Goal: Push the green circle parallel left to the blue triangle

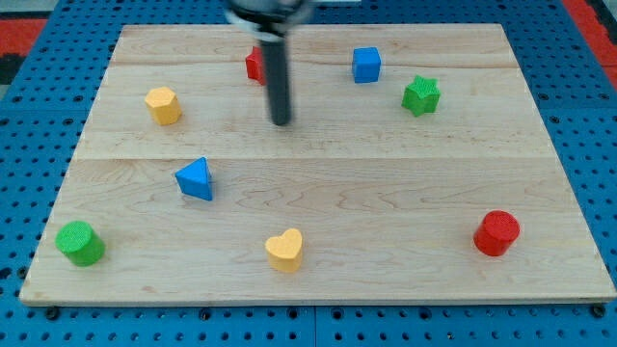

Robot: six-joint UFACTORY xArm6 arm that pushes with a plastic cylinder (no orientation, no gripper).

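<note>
Fingers absent: rod only, my tip (281,121) touching nothing, bare surface (386,173). Green circle (79,242) near view's bottom-left corner, well apart; blue triangle (196,179) up-right of it. Red block (254,65) behind rod.

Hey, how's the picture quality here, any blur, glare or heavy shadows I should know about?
Camera view: lighting is even and soft, no glare on the wooden board; the arm's upper end at the view's top is motion-blurred, and my tip is blurred too; the green circle, blue triangle and yellow heart look crisp, with only faint shadows; the rod partly hides a red block.
</note>
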